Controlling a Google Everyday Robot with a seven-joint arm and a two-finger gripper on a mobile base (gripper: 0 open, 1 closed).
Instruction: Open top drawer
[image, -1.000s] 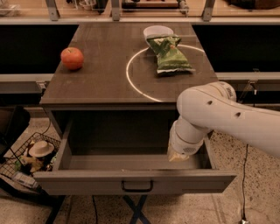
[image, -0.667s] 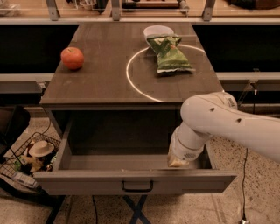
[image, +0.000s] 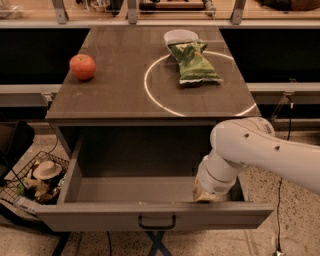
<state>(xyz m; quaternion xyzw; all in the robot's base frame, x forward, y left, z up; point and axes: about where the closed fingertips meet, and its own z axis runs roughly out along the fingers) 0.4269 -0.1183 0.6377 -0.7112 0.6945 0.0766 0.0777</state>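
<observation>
On your wooden cabinet top (image: 125, 97) you have a red apple (image: 82, 66) near the left edge, well apart from a green snack bag (image: 194, 62) at the far right. The bag lies across a white ring (image: 145, 84) marked on the wood. A white bowl (image: 181, 36) sits just behind the bag. The gripper (image: 206, 196) is lower, inside the open top drawer (image: 100, 216), at its right front corner.

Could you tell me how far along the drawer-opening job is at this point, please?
Done: the top drawer stands pulled far out from under the wooden top, its grey box open to view. In hand: the end effector sits inside the drawer at its right end, just behind the front panel, away from the black handle. Left: probably only lifting the arm out.
</observation>
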